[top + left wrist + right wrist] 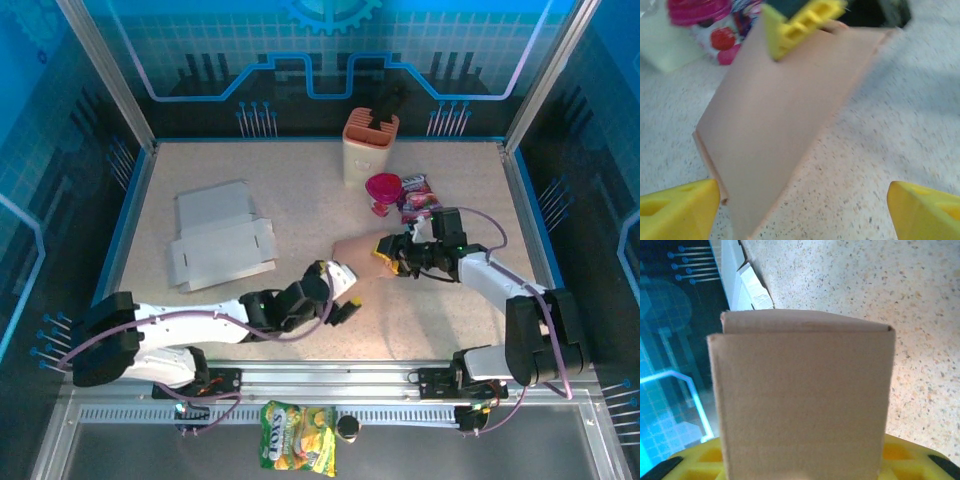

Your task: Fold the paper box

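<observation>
Bag [298,450] of snacks lies nearest, at the bottom centre of the top view, below the arm bases. Next up the frame, just left of centre, my left pincer [340,287] stands wide open with nothing gripped. In its wrist view the yellow fingers [679,211] sit in the two lower corners. The left one is at the near corner of the box [355,255]; touching or just beside, I cannot tell. The box is brown and sits tilted at the centre of the table [300,190]. My right pincer [388,257], right of centre, is clamped on the box's right-hand end, and its wrist view shows the cardboard wall rising from between its yellow pads. A flat white carton [215,240] lies well apart at the left. Farther up, right of centre, a pink-lidded cup [382,190] stands just beside a packet [420,195]. A beige holder [368,150] stands farthest, at the upper centre.
</observation>
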`<action>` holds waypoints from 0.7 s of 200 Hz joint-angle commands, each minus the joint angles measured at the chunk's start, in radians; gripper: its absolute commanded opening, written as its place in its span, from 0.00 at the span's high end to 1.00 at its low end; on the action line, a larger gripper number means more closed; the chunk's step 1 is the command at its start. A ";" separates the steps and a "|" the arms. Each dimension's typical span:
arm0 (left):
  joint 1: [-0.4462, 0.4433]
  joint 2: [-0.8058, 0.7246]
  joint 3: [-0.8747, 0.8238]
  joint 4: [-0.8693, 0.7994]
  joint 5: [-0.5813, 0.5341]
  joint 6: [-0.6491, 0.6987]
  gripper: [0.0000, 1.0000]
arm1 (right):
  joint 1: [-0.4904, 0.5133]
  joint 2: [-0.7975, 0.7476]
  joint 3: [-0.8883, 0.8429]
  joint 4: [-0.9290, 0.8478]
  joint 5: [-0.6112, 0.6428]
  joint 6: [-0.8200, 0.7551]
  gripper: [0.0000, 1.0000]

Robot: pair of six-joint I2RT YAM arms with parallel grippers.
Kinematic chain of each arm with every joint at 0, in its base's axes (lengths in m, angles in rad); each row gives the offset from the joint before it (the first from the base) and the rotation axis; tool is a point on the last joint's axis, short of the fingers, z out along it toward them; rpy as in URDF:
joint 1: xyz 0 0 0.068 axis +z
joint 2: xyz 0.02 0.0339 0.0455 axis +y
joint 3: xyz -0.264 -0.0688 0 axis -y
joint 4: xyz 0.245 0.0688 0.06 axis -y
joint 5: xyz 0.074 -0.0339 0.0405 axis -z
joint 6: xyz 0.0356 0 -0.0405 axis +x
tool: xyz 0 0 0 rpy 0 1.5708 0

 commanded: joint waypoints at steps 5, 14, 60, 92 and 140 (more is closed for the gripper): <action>-0.011 0.060 0.029 0.011 -0.126 0.280 0.12 | -0.035 -0.033 0.010 -0.070 -0.086 0.100 0.57; -0.015 0.097 0.044 0.031 -0.171 0.327 0.12 | -0.038 -0.034 0.006 -0.068 -0.104 0.122 0.57; -0.015 0.236 0.076 0.236 -0.361 0.518 0.11 | -0.041 -0.043 -0.012 -0.085 -0.119 0.162 0.57; -0.016 0.253 0.063 0.260 -0.336 0.521 0.13 | -0.046 -0.035 -0.039 -0.044 -0.137 0.195 0.57; -0.015 0.306 0.080 0.297 -0.326 0.553 0.26 | -0.047 -0.024 -0.063 0.007 -0.159 0.241 0.58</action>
